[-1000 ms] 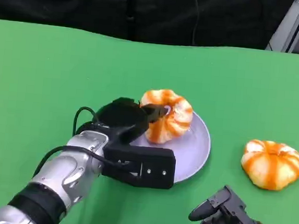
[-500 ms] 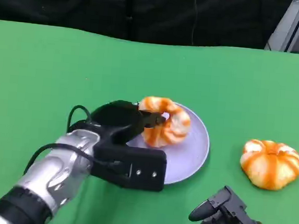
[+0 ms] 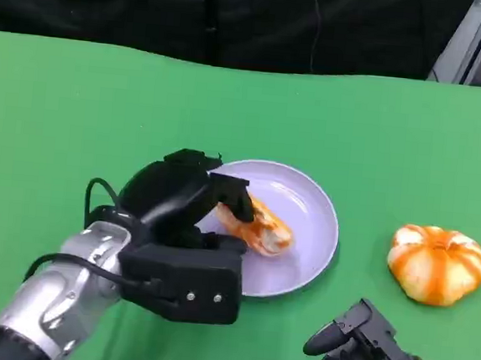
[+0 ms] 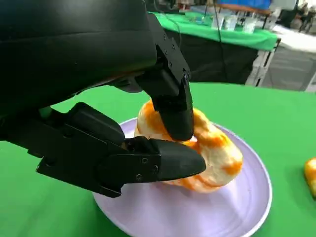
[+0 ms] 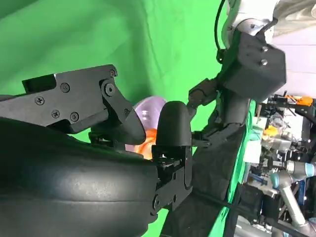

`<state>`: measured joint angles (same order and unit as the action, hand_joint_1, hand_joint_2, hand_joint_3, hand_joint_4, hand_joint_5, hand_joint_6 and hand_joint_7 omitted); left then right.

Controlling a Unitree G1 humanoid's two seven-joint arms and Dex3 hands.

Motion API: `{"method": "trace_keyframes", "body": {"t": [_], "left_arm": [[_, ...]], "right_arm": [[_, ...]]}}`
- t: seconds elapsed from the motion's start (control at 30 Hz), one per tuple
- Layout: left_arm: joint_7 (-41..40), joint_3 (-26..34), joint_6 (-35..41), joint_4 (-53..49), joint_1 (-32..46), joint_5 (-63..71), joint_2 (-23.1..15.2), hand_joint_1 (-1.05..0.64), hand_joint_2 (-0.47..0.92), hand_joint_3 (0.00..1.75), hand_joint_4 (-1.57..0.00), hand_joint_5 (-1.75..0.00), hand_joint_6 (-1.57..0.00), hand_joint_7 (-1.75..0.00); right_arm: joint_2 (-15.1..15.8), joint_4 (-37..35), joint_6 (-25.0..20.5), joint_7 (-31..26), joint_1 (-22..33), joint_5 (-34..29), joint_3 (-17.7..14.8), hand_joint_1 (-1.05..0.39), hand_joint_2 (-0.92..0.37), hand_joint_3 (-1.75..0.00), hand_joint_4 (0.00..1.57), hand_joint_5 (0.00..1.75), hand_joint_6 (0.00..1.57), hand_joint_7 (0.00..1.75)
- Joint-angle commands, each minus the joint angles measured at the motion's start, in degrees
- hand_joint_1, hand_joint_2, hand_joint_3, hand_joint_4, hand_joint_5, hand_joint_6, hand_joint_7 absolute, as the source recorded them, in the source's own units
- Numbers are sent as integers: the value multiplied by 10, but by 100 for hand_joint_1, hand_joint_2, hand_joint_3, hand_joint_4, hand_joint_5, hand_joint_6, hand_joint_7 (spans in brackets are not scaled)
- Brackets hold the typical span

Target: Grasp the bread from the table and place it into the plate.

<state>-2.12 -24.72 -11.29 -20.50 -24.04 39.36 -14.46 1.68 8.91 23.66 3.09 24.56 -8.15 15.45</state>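
Left hand holds the round orange-and-white glazed bread bun; its black fingers are clamped on it from above and below, as the left wrist view shows. The bun sits low over the near-left part of the round pale lilac plate, tilted, its lower edge seemingly touching the plate surface.

Risks from here, as judgement:
- Bun is soft and appears squashed in the grip. It could stick to a finger when the hand lets go and be dragged back off the plate.
- Bun lies toward the plate's left rim rather than the middle. A release with any sideways pull could roll it over the rim onto the green desk.
- Hand shell hangs close over the plate edge; a careless lift or retreat could nudge or tip the light plate.

Look of the bun: ring-like, lobed, white dough with orange streaks, glossy. Deformed where the fingers press.

A second similar orange-striped bun lies on the desk well to the right of the plate. Right hand rests low near the desk's front edge, fingers apart, holding nothing.
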Motion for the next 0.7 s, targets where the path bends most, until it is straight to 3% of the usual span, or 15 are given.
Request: {"method": "trace_keyframes", "body": {"t": [0.03, 0.17, 0.7], "left_arm": [[-21, 17, -22, 26, 18, -4, -23, -74, 92, 50, 0, -34, -29, -45], [-18, 25, -28, 47, 26, -4, -30, -74, 92, 49, 0, -24, -17, -30], [-2, 49, -24, 100, 61, -6, -64, -75, 92, 48, 0, -7, -9, -18]], "right_arm": [[3, 7, -5, -1, 3, 3, -3, -5, -92, -121, 40, 175, 19, 175], [3, 4, -2, 0, 1, 5, -3, -5, -92, -121, 41, 175, 19, 175], [5, 6, -4, -2, 2, 1, -5, -4, -92, -122, 41, 175, 19, 175]]}}
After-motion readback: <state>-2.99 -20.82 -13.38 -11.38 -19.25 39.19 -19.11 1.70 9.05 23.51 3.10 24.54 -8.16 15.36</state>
